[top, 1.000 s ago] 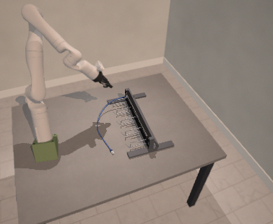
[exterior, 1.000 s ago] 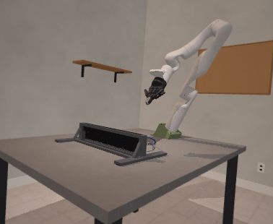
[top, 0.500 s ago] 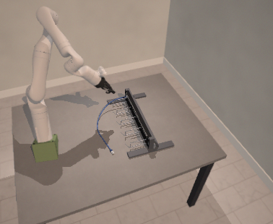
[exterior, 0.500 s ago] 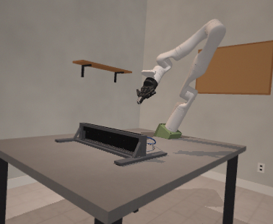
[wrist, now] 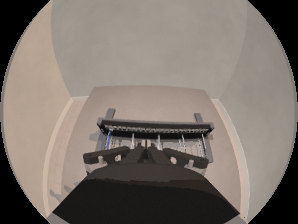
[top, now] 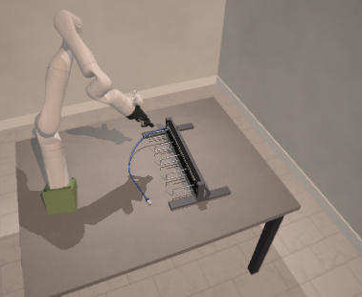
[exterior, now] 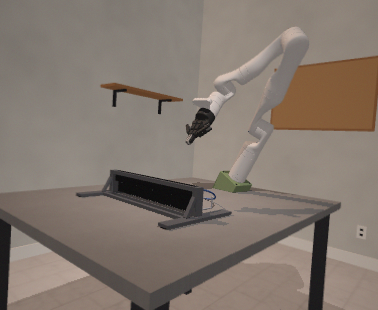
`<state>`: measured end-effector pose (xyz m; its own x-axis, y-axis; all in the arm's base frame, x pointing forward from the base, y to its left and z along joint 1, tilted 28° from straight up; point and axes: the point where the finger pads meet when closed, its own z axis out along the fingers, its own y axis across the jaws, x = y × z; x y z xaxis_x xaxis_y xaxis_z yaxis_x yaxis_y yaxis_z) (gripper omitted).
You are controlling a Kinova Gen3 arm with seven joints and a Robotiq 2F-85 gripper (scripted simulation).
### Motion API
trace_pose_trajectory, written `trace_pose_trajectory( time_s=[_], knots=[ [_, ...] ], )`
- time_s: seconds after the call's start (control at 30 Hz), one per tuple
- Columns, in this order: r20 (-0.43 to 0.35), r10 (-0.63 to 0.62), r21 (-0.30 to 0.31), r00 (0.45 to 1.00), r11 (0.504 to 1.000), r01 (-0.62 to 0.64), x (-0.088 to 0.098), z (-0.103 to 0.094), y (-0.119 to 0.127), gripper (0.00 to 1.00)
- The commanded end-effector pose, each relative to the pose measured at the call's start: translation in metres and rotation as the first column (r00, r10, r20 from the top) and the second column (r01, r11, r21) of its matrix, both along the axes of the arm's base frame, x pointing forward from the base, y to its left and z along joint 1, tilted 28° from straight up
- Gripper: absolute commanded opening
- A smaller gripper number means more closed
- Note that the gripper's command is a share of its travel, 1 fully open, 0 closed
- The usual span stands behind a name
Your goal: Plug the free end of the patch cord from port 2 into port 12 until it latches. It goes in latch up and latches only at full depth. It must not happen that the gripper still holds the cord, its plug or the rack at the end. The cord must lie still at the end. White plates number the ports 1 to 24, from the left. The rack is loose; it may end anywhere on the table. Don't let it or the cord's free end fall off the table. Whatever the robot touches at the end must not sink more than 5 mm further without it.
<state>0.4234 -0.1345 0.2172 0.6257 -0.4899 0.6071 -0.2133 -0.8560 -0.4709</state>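
The gripper [top: 152, 125] [exterior: 188, 142] [wrist: 145, 145] is closed and empty, above the table [top: 99, 239] [exterior: 133, 250] [wrist: 150, 102]. In the top view, the free plug [top: 149, 202] lies at 6 o'clock from it, on the table; the adjoining cord [top: 129, 165] [exterior: 210, 193] [wrist: 109, 140] runs 11-to-5 o'clock.

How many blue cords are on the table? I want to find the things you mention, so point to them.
1. The blue patch cord [top: 129, 166] [exterior: 210, 192] [wrist: 109, 141] curves from the far end of the rack [top: 186, 152] [exterior: 155, 184] [wrist: 155, 124] onto the table [top: 214, 235] [exterior: 108, 240] [wrist: 150, 102]. Others could be hidden.
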Motion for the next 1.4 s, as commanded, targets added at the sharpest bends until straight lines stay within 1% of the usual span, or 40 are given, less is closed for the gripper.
trace_pose_trajectory(
  time_s=[0.0,0.5,0.97,1.03,1.37],
  knots=[
    [-0.001,-0.001,0.0,1.0,1.0,0.001,0.001,-0.001,0.0,0.0],
    [-0.001,-0.001,0.0,1.0,1.0,0.001,0.018,-0.016,0.003,0.0],
    [-0.001,-0.001,0.0,1.0,1.0,0.001,0.055,-0.048,0.011,0.0],
    [-0.001,-0.001,0.0,1.0,1.0,0.001,0.055,-0.048,0.011,0.0],
    [-0.001,-0.001,0.0,1.0,1.0,0.001,0.085,-0.073,0.018,0.0]
  ],
)
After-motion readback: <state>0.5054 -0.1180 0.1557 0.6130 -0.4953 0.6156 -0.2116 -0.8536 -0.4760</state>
